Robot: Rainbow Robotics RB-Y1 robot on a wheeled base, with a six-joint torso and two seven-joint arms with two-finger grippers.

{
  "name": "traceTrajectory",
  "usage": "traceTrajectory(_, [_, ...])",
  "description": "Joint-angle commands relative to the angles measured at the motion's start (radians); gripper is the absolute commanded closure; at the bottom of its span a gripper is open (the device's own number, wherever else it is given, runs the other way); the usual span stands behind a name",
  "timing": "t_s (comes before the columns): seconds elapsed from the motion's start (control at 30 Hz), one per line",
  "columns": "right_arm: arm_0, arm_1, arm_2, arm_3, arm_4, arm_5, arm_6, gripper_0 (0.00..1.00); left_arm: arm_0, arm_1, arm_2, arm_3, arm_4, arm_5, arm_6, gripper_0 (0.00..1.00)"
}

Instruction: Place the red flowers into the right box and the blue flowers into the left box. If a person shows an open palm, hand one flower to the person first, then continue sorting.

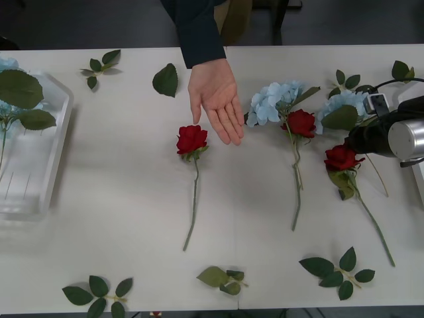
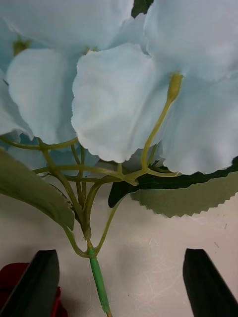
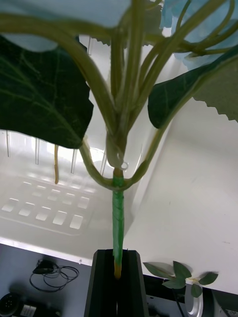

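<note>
My left gripper (image 3: 117,265) is shut on the green stem of a blue flower (image 3: 119,29), which hangs over the white left box (image 3: 49,208). That blue flower (image 1: 16,93) lies at the left box (image 1: 33,179) in the front view. My right gripper (image 2: 119,285) is open, its fingers on either side of the stem of a second blue flower (image 2: 124,84) on the table. Three red flowers (image 1: 191,139) (image 1: 301,122) (image 1: 341,158) and two blue flowers (image 1: 275,99) (image 1: 344,106) lie on the table. A person's open palm (image 1: 215,99) reaches in from the far side.
Loose green leaf sprigs (image 1: 99,65) (image 1: 334,265) (image 1: 96,295) and a single leaf (image 1: 165,79) lie scattered on the white table. My right arm (image 1: 397,136) sits at the right edge. A sliver of the right box (image 1: 420,179) shows beside it.
</note>
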Motion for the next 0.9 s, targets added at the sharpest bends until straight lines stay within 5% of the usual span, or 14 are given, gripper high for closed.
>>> traceTrajectory(0.03, [0.005, 0.011, 0.011, 0.005, 0.008, -0.011, 0.056, 0.37, -0.037, 0.016, 0.033, 0.004, -0.007, -0.007, -0.063, 1.0])
traceTrajectory(0.27, [0.005, 0.014, 0.044, 0.03, 0.009, -0.04, 0.057, 0.59, -0.037, 0.016, 0.033, 0.004, -0.007, -0.007, -0.063, 1.0])
traceTrajectory(0.4, [0.005, 0.014, 0.044, 0.031, -0.001, -0.042, 0.056, 1.0, -0.037, 0.016, 0.033, 0.004, -0.005, -0.007, -0.063, 1.0])
traceTrajectory(0.67, [0.005, 0.014, 0.005, 0.011, -0.029, -0.054, 0.059, 1.0, -0.039, 0.016, 0.033, 0.004, -0.007, -0.007, -0.063, 1.0])
traceTrajectory(0.9, [0.005, 0.006, -0.166, -0.148, -0.175, 0.061, 0.067, 1.0, -0.037, 0.014, 0.033, 0.004, -0.007, -0.007, -0.063, 1.0])
